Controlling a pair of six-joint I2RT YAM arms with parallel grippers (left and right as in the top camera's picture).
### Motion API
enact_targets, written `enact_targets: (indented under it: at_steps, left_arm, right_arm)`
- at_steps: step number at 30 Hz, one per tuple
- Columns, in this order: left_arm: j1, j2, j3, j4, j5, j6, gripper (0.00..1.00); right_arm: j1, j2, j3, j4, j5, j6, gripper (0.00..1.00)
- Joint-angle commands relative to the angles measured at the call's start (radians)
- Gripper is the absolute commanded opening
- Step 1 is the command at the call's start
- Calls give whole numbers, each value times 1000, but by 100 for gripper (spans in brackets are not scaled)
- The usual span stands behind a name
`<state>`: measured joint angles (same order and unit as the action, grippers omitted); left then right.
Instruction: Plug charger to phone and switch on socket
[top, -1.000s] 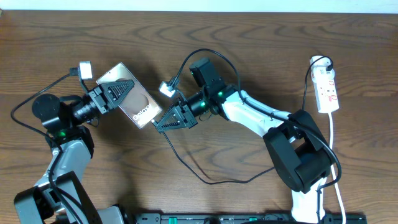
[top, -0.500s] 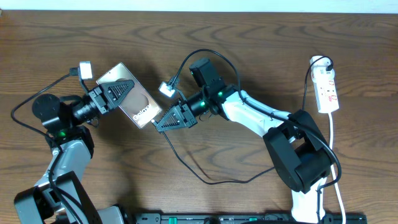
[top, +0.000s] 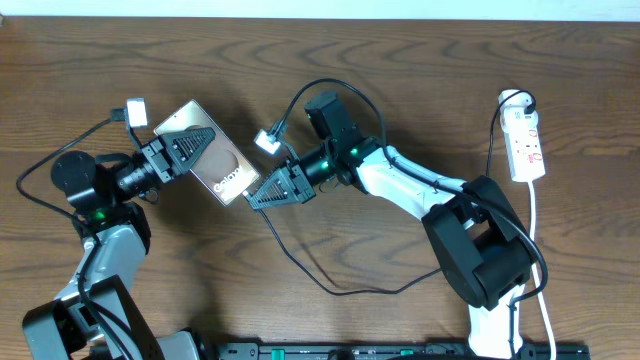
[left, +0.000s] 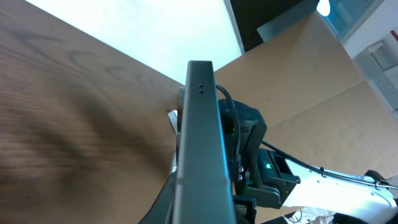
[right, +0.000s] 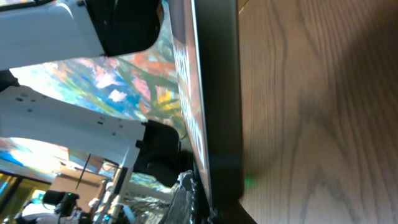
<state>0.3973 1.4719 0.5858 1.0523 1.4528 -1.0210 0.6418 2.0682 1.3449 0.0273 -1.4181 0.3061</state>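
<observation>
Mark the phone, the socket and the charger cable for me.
phone (top: 232, 178), overhead view, glossy face at the lettering.
socket (top: 527, 148), overhead view, middle of the white strip.
charger (top: 360, 293), overhead view, slack stretch of the thin cable.

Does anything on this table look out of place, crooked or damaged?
Nothing is spilled or damaged. Only the phone is askew: it sits diagonally on the table, clamped in the left hand.

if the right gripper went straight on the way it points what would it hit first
Most likely the phone, held in the left gripper: the right gripper points at its near end, almost touching. Height is unclear from overhead.
</observation>
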Motion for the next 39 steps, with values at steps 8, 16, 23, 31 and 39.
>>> enact_targets:
  at_steps: [8,16,23,31,39]
  left_arm:
    - [-18,-6,8,2,117,-5,7]
    - [-18,-6,8,2,117,-5,7]
    - [-18,-6,8,2,117,-5,7]
    - [-18,-6,8,2,117,-5,8]
    - [-17,-6,8,2,117,-5,7]
  right_arm:
    - [-6,-5,23,35,55,90,1]
    - [-6,-5,23,29,108,127,1]
    - [-6,-4,23,32,130,153,1]
    - [-6,-5,23,32,134,153,1]
    - [-6,-5,23,33,116,141,1]
